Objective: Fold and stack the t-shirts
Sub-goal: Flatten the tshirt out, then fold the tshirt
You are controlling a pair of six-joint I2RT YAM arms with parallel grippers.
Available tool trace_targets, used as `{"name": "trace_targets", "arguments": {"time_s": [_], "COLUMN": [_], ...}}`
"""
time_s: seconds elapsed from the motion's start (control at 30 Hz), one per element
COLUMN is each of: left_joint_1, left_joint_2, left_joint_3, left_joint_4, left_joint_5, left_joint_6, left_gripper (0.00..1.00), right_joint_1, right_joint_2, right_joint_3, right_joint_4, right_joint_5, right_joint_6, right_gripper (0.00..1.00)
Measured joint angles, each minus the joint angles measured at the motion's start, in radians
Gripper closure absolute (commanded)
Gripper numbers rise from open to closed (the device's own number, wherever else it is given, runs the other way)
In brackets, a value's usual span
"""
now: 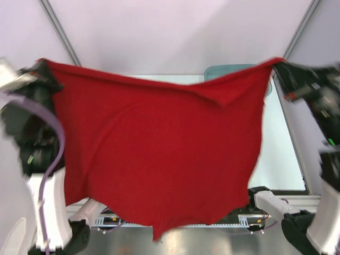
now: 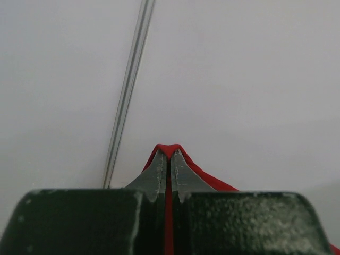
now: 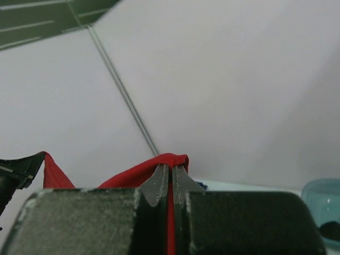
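Both grippers are pinched shut on cloth: the left gripper (image 2: 170,159) clamps one top corner of the red t-shirt (image 1: 159,154), and the right gripper (image 3: 171,172) clamps the other top corner. The shirt hangs in the air between them, spread wide like a sheet, with its top edge sagging a little in the middle and its lower edge reaching down toward the arm bases. Under it is the table (image 1: 281,154), pale and slightly glossy, of which only a strip shows on the right of the cloth. Around the table stand plain white walls, joined by a thin metal strip (image 2: 127,95). A teal tub (image 1: 228,70) stands at the far side of the table, partly hidden behind the shirt's top edge. Something dark lies inside it; I cannot tell what it is.
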Motion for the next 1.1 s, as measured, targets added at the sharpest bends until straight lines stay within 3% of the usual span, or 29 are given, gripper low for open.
{"name": "trace_targets", "arguments": {"time_s": [0.13,0.37,0.5,0.63,0.83,1.1], "left_joint_1": [0.0,0.0,0.0,0.0,0.0,0.0], "left_joint_2": [0.152,0.422,0.552,0.692,0.991,1.169], "left_joint_3": [-0.128,-0.406,-0.465,-0.438,-0.228,-0.025], "left_joint_4": [0.045,0.175,0.217,0.257,0.242,0.175], "left_joint_5": [0.007,0.012,0.024,0.036,0.08,0.121], "left_joint_6": [0.006,0.015,0.014,0.015,0.022,0.023], "left_gripper": [1.0,1.0,1.0,1.0,1.0,1.0], "right_joint_1": [0.0,-0.001,-0.001,-0.001,-0.001,0.001], "right_joint_2": [0.108,0.207,0.253,0.326,0.516,0.726], "right_joint_3": [-0.145,-0.578,-0.751,-0.833,-0.823,-0.721], "right_joint_4": [0.105,0.331,0.415,0.51,0.628,0.632], "right_joint_5": [0.018,0.071,0.088,0.099,0.113,0.111], "right_joint_6": [0.0,-0.014,-0.016,-0.023,-0.042,-0.05], "right_gripper": [1.0,1.0,1.0,1.0,1.0,1.0]}}
